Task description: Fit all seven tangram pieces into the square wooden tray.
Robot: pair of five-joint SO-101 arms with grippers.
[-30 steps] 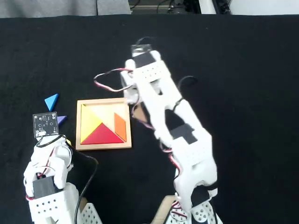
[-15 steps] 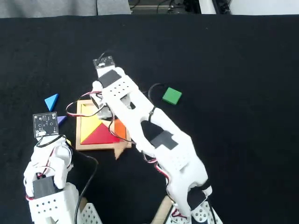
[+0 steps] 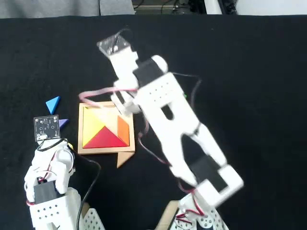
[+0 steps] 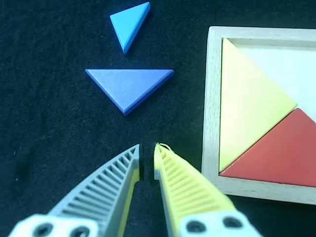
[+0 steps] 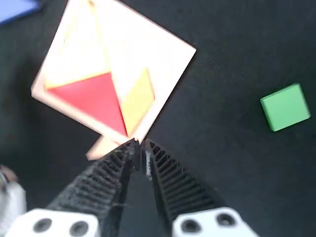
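Right wrist view: R gripper [image 5: 139, 148] has its black fingers pressed together, nothing btwn them. Tips sit over one corner of the wooden tray [image 5: 143, 44], next to a tan triangle [image 5: 100, 147] lying on the black cloth [image 5: 237, 49] just outside that corner; can't tell if it touches the rim. Flat in the tray: yellow triangle [image 5: 74, 54], red triangle [image 5: 94, 98] edge to edge w/ it, and orange parallelogram [image 5: 138, 98] btwn the red one and the rim. Rest of tray floor is bare wood. Green square [image 5: 285, 107] lies well apart from tray on the cloth.

Left wrist view: L gripper [image 4: 148, 150], one grey finger and one yellow, is closed to a sliver of gap and empty, over cloth just beside the tray's rim. Ahead of the tips lies a dark blue triangle [image 4: 129, 86], and beyond it a smaller light blue triangle [image 4: 129, 22]; the two are apart, both outside the tray.

High view: R arm [image 3: 168, 110] stretches from the near edge across the tray's far right corner. L arm [image 3: 48, 177] sits folded at near left, its camera board covering part of the dark blue triangle.
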